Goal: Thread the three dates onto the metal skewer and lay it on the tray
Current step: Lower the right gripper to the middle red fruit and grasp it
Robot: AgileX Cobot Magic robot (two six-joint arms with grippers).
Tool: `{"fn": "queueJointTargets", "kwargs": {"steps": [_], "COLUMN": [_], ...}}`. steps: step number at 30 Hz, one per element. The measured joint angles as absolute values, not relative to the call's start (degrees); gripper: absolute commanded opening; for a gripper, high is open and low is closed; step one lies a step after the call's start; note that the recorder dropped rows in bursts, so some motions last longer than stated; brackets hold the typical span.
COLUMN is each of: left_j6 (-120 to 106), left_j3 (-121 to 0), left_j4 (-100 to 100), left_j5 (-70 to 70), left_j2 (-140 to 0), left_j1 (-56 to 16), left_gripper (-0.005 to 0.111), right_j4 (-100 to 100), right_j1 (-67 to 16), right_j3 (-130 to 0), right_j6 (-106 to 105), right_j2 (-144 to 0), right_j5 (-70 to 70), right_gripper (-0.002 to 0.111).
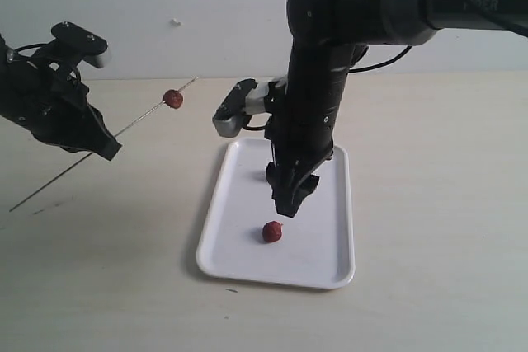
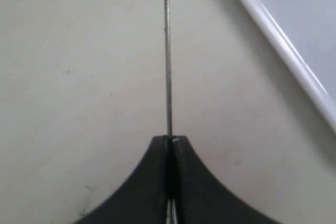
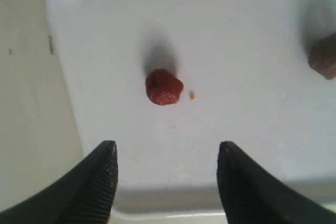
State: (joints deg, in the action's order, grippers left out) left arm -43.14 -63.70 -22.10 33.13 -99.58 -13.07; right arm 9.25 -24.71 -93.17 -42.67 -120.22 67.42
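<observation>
While the pale beige tabletop (image 1: 429, 204) lies broad under both arms, your bulky black right arm (image 1: 322, 80) hangs down from the upper right, right over the flat white rectangular plastic tray (image 1: 216, 204). That tray sits flat on the table near the middle, long side running away from the camera.

Your right gripper (image 1: 290, 204) points straight down above the tray floor, clear of it. From its own wrist camera, the right gripper (image 3: 167, 153) has its two ribbed black fingers spread wide and empty.

Over on the left, your left gripper (image 1: 103, 147) is up off the table, jaws pressed tight together on the thin grey metal skewer (image 1: 132, 128). In the left wrist view the left gripper (image 2: 169, 139) shows no gap at all, and the skewer (image 2: 167, 51) runs straight out from the pinch, with the tray's rim (image 2: 283, 40) off to one side. The rod slants upward to the right, toward the tray's far corner.

One dark reddish-brown wrinkled date (image 1: 172, 98) is threaded near the skewer's upper end, held in the air. A second reddish-brown date (image 1: 272, 232) lies loose on the tray's near half, just below the open fingers and apart from them (image 3: 164, 87). A blurred brownish lump (image 3: 324, 56) sits on the tray at the edge of the right wrist view; you can't tell for sure what it is. A tiny orange crumb (image 3: 192, 95) lies just beside the loose date.
</observation>
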Motion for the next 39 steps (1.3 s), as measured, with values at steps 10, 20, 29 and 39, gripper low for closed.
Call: {"fn": "queueJointTargets", "kwargs": {"steps": [10,20,29,39], "left_j6": [-43.2,-43.5,-43.5,-34.1], "left_j3": [-63.7,-63.7,-63.7,-63.7], "left_j4": [-22.5,-22.5,-22.5,-22.0], "left_j5": [33.1,32.7,32.2,30.7], "left_j2": [-99.6,-99.6,-99.6,-99.6], "left_j1": [-13.1,-13.1,-13.1,-11.5], "left_gripper": [0.000,0.000,0.000,0.000], "right_j4": [11.2,-1.5,-11.6,-13.7], "right_j1": [-28.3,-28.3,-28.3,-28.6], "right_j3": [-93.2,-93.2,-101.6,-108.2], "right_j6": [-65.1,-58.4,-51.1,-49.1], "right_j2": [-120.2,-121.1,-126.1,-133.1], "right_j5": [60.9,48.7,54.8,62.2], "right_gripper": [0.056,0.056,0.056,0.056]}}
